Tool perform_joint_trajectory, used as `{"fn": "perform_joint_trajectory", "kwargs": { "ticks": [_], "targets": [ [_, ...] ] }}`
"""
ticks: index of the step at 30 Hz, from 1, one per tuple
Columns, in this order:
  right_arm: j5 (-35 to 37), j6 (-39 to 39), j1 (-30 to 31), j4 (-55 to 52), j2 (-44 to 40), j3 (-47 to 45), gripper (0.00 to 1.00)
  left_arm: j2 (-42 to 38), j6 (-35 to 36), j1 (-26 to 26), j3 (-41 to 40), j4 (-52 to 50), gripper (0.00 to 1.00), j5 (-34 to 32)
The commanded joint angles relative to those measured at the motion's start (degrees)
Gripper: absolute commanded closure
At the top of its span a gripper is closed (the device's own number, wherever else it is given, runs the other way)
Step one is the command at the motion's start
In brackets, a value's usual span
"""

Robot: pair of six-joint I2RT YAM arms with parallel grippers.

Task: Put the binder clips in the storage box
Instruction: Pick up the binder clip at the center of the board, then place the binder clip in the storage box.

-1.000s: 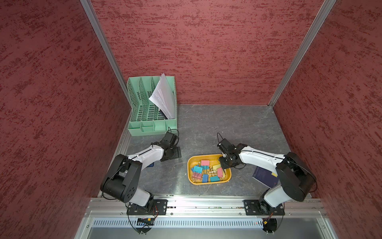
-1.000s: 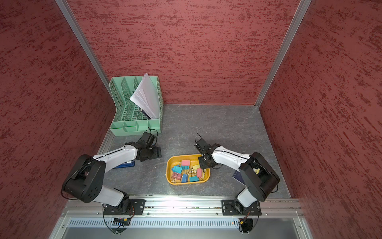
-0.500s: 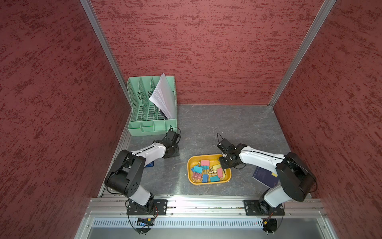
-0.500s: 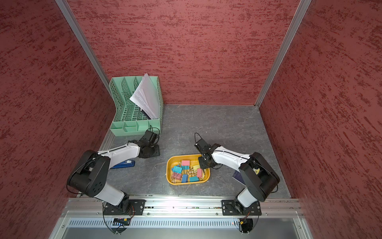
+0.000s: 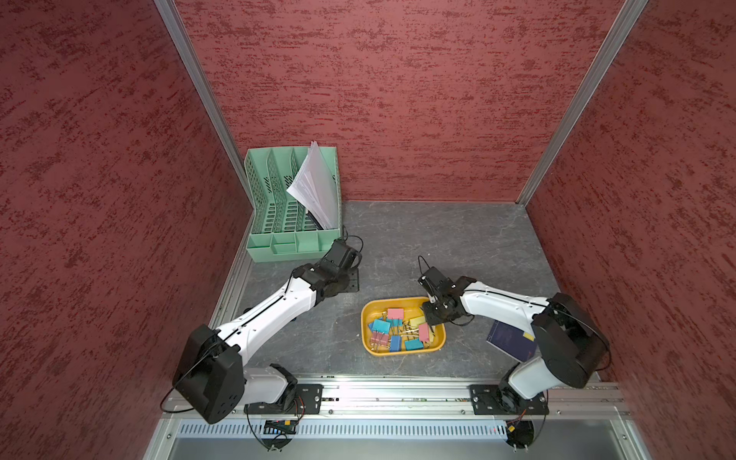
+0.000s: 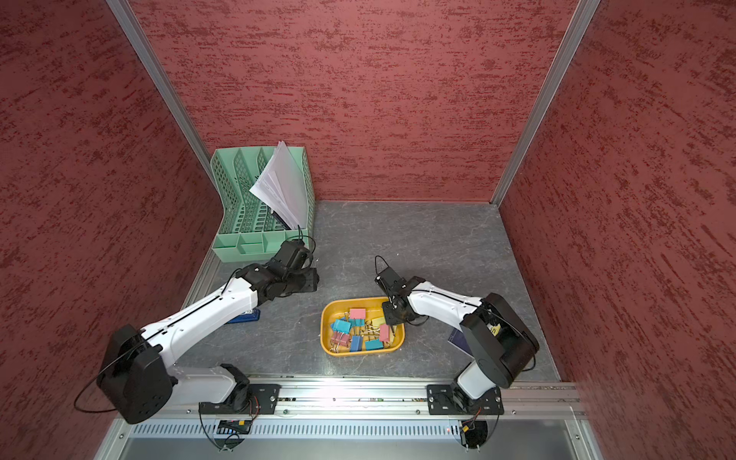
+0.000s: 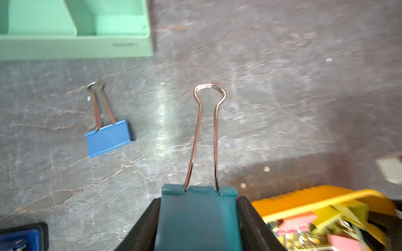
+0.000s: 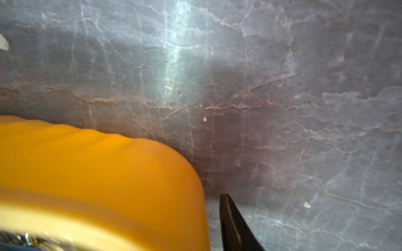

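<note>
No text can be read anywhere. A small embossed mark (image 7: 125,44) on the front wall of the mint-green file organizer (image 7: 65,46) is too blurred to make out, and the printed lines on the white sheets (image 5: 316,187) standing in it are too small.

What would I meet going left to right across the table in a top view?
green organizer → storage box → dark blue book
</note>
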Motion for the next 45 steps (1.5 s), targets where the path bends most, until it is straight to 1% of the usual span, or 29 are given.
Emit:
{"fn": "perform_joint_trajectory", "kwargs": {
  "ticks": [1,5,7,17,27,30,33,34,36,38,39,40,44,45],
  "targets": [
    [-0.63,0.18,-0.46,0.53,-0.94,-0.18,0.66,0.25,-2.06,-6.74,3.16,-4.55,0.54,0.26],
    [-0.67,0.29,-0.35,0.30,-1.68,-0.28,0.65,3.40,-4.78,-15.19,5.50,-3.13,0.53,0.46],
    [-0.71,0.29,-0.38,0.26,-2.22,-0.44,0.65,5.26,-5.69,-17.57,6.14,-2.26,0.54,0.31],
    [-0.65,0.64,-0.44,-0.01,-4.82,-1.45,0.63,14.04,-9.54,-23.22,7.50,1.64,0.53,2.42],
    [-0.55,0.81,-0.43,0.23,-5.76,-2.42,0.63,18.65,-13.16,-26.93,6.56,4.04,0.53,3.74],
    [-0.58,0.81,-0.43,0.34,-5.85,-2.74,0.63,20.31,-14.02,-28.02,6.23,4.43,0.52,3.11],
    [-0.61,0.91,-0.44,0.45,-5.84,-3.08,0.62,21.32,-14.70,-28.47,5.75,4.44,0.43,3.41],
    [-0.58,0.83,-0.38,0.41,-5.84,-3.16,0.62,21.11,-14.87,-28.82,5.47,4.81,0.36,3.48],
    [-0.43,0.81,-0.42,0.25,-5.84,-3.21,0.62,20.74,-15.45,-29.28,5.19,4.47,0.16,2.62],
    [-0.53,0.90,-0.42,0.51,-5.84,-3.34,0.62,20.22,-16.27,-29.23,5.02,3.50,0.10,1.33],
    [-0.63,0.99,-0.47,0.65,-5.84,-3.40,0.62,19.59,-16.57,-29.17,4.85,3.05,0.03,0.62],
    [-0.71,0.99,-0.43,0.71,-5.84,-3.37,0.62,18.69,-16.69,-29.13,4.87,2.63,0.00,-0.33],
    [-0.62,0.90,-0.54,0.54,-5.84,-3.34,0.62,12.32,-16.32,-28.22,5.31,0.82,0.00,-4.74],
    [-0.67,0.91,-0.55,0.54,-7.01,-3.40,0.62,10.10,-16.19,-27.77,5.48,-0.06,0.00,-6.29]
  ]
}}
